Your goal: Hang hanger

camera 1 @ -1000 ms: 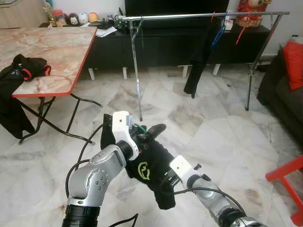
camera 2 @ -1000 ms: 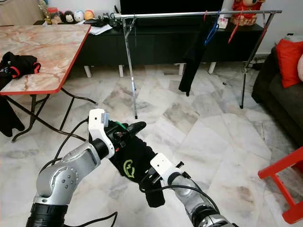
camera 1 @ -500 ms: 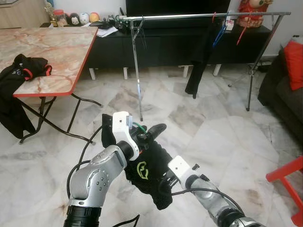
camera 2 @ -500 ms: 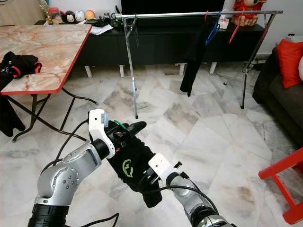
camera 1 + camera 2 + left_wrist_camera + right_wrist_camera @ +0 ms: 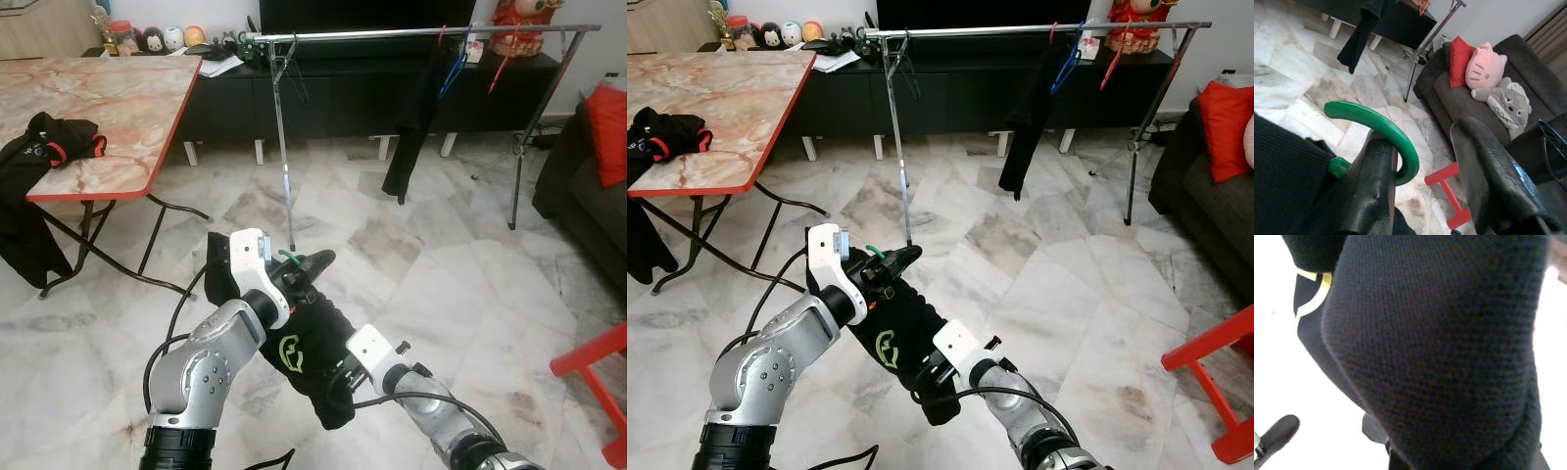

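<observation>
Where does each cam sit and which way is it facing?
Left eye: head, looking forward and down over marble floor to the clothes rail; both silver arms show, holding a black garment.
Right eye: same head, same scene.
Left wrist: along the left gripper, green hanger hook by one finger, sofa beyond.
Right wrist: close on the black garment.
Shared: the garment shows in all four views.

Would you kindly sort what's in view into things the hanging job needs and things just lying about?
Job:
- green hanger, at the left claw
- black garment on it, right claw at its lower part
- clothes rail

Lying about:
- marble table
- black clothes on it
- sofa
- red stool
</observation>
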